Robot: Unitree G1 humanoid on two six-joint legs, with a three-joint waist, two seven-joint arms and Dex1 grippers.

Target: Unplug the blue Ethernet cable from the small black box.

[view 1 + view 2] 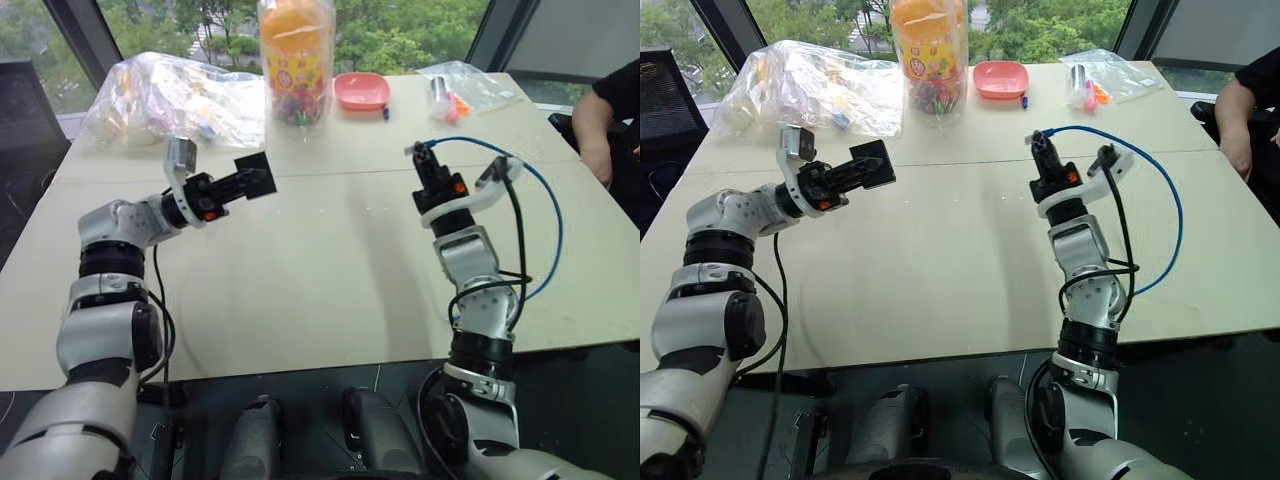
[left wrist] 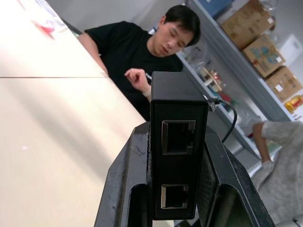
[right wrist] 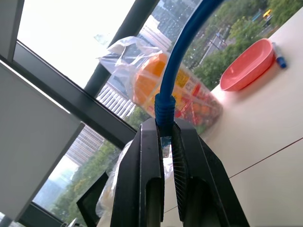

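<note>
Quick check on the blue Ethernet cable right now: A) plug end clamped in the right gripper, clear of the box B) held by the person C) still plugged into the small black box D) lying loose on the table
A: the right gripper is shut on the blue Ethernet cable at its plug end, while the small black box, clamped in the left gripper, shows two empty ports.

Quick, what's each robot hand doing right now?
Left gripper: shut on the small black box, both its ports empty.
Right gripper: shut on the blue Ethernet cable at its plug end.
</note>
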